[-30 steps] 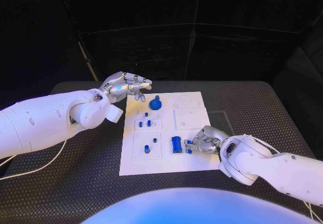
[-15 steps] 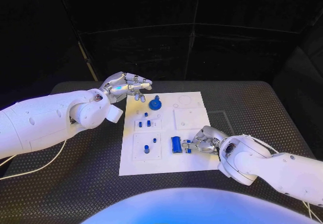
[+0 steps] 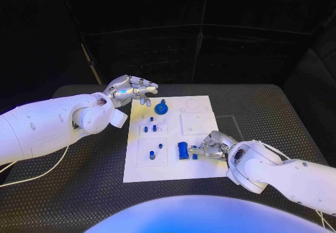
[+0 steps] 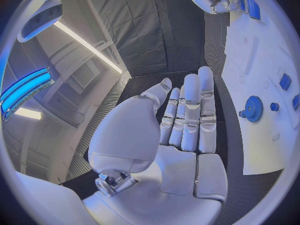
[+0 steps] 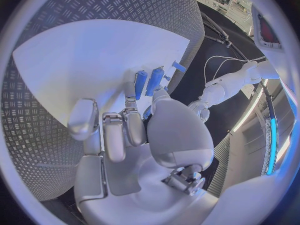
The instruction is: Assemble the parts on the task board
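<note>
The white task board [image 3: 175, 167] lies mid-table. A blue gear [image 3: 162, 108] stands at its far left, with small blue pegs [image 3: 150, 128] in the plates nearer me. A long blue block [image 3: 182, 149] lies at the near middle. My right hand [image 3: 213, 145] rests on the board just right of the block, fingers curled; thumb and finger pinch a small blue part [image 3: 195, 156]. The right wrist view shows a blue sliver [image 5: 147, 113] between them, with the block [image 5: 155, 80] just beyond. My left hand [image 3: 133, 90] hovers by the board's far left corner, fingers straight [image 4: 187, 115], holding nothing, the gear [image 4: 253, 108] beside it.
Black ribbed matting [image 3: 84, 165] covers the table round the board. A pale cable [image 3: 42, 172] trails off the table's left side. White inset plates [image 3: 198, 123] on the board's right half carry no parts.
My right hand's fingers have crept slightly left toward the blue block. The left hand has stayed where it was.
</note>
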Robot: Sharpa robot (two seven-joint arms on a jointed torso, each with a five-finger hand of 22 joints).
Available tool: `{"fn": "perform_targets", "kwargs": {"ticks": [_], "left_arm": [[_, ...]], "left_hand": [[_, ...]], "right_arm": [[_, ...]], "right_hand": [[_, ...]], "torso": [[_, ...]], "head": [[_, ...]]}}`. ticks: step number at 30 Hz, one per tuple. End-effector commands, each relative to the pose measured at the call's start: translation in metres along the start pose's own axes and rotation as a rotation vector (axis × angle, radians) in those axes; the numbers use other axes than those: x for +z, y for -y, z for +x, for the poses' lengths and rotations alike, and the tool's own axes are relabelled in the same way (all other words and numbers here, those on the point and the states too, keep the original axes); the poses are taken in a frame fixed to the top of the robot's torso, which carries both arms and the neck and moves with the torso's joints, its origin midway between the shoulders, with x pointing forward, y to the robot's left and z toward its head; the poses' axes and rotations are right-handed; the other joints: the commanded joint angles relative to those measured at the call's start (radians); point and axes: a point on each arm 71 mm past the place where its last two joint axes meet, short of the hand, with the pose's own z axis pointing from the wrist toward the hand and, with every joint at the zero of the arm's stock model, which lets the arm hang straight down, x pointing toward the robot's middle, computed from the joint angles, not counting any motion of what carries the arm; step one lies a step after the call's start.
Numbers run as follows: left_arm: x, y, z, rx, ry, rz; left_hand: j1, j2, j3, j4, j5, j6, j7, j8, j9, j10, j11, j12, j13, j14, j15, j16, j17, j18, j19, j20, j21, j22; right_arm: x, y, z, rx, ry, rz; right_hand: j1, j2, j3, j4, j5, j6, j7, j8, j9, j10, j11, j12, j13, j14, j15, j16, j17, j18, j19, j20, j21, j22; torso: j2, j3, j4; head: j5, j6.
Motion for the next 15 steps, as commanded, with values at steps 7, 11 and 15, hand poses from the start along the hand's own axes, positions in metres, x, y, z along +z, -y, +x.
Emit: {"fn": "perform_targets", "kwargs": {"ticks": [7,11,15], "left_arm": [[0.0001,0.001,0.0004,-0.004,-0.012,0.003],[-0.0003,0.0009,-0.0008,-0.003,-0.008,0.002],[-0.0007,0.0009,-0.0014,-0.003,-0.007,0.002]], "left_hand": [[-0.008,0.005,-0.006,0.002,-0.005,-0.004,0.0,0.003,0.0,-0.005,0.0,0.007,-0.001,-0.007,0.001,-0.005,-0.001,0.006,0.008,0.001,-0.004,-0.002],[-0.008,0.005,-0.006,0.002,-0.005,-0.004,0.0,0.003,0.0,-0.005,0.0,0.007,-0.001,-0.007,0.001,-0.005,-0.001,0.006,0.008,0.001,-0.004,-0.002],[-0.008,0.005,-0.006,0.002,-0.005,-0.004,0.0,0.003,0.0,-0.005,0.0,0.007,-0.001,-0.007,0.001,-0.005,-0.001,0.006,0.008,0.001,-0.004,-0.002]], "right_arm": [[-0.0032,-0.0089,-0.0045,-0.074,0.067,-0.084],[-0.0036,-0.0096,-0.0069,-0.129,0.097,-0.104],[-0.0035,-0.0083,-0.0077,-0.153,0.1,-0.104]], "right_hand": [[0.029,0.019,-0.019,-0.006,0.03,-0.004,-0.005,-0.002,0.005,0.022,-0.005,-0.002,0.099,0.099,-0.009,0.0,0.229,-0.006,-0.003,-0.001,-0.004,0.0],[0.037,0.022,-0.021,-0.006,0.034,-0.005,-0.005,-0.002,0.006,0.021,-0.005,-0.004,0.098,0.098,-0.008,0.0,0.228,-0.006,-0.003,-0.001,-0.004,-0.001],[0.049,0.025,-0.024,-0.008,0.04,-0.006,-0.004,-0.003,0.008,0.021,-0.004,-0.004,0.098,0.099,-0.008,0.0,0.229,-0.006,-0.003,-0.001,-0.005,0.0]], "torso": [[0.0,0.0001,0.0009],[0.0,-0.0004,0.001],[0.001,-0.0003,0.0016]], "head": [[-0.001,0.0],[-0.002,0.0],[-0.003,0.0]]}}
